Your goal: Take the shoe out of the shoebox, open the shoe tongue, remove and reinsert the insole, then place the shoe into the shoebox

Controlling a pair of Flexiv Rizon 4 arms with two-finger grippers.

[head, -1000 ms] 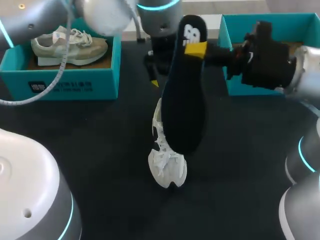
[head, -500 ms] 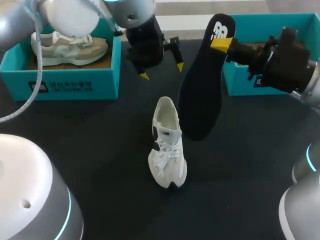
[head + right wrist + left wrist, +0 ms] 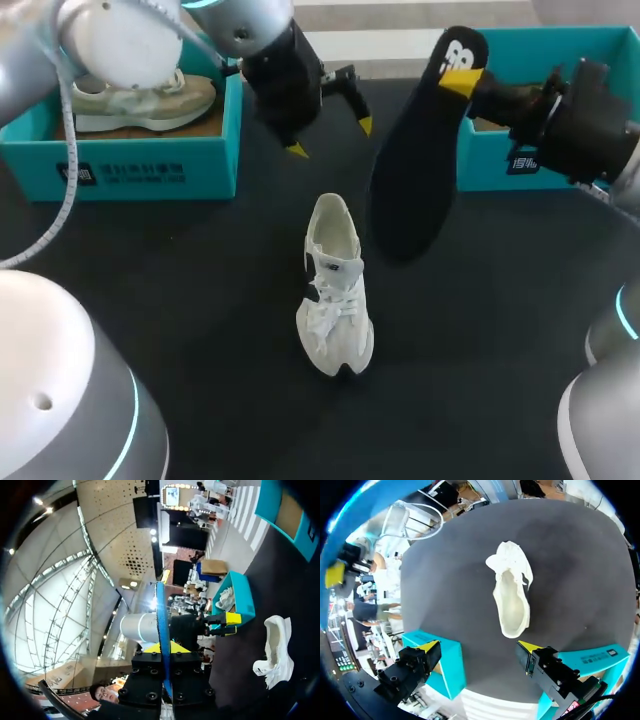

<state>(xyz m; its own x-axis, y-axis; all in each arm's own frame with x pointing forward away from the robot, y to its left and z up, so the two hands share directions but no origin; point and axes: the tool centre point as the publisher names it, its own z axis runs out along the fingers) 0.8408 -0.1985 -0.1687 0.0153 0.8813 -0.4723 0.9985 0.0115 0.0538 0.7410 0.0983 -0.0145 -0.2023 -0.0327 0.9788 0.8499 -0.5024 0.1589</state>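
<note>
Two teal boxes in the head view: the left shoebox (image 3: 150, 165) at the far left corner of the dark table (image 3: 200, 300), holding a beige shoe (image 3: 150, 100); the right shoebox (image 3: 495, 160) at the far right corner.
- White shoe (image 3: 335, 290): upright on its sole near the middle of the table, apart from both boxes.
- Insole (image 3: 410, 160): black, in the air, hanging slantwise beside the white shoe. Its upper end is pinched in the right claw (image 3: 462, 82) and covers a corner of the right shoebox.
- Left claw (image 3: 331, 138): fingers spread wide, nothing in them, above the table between the two boxes, toward the far edge.
- Left arm (image 3: 120, 40): crosses in front of part of the left shoebox and the beige shoe.

Left wrist view:
- Left claw (image 3: 479, 646): wide apart and empty.
- White shoe (image 3: 512, 597): ahead of it, between the lines of the fingers but well clear of them.
- A teal box stands beside each finger.

Right wrist view:
- Right claw (image 3: 162, 650): closed on the insole (image 3: 160, 615), seen edge-on as a thin strip that blocks the middle of the view.
- Beyond it: the left claw (image 3: 227, 619), the left shoebox (image 3: 235, 592) and the white shoe (image 3: 275, 650) on the table.
</note>
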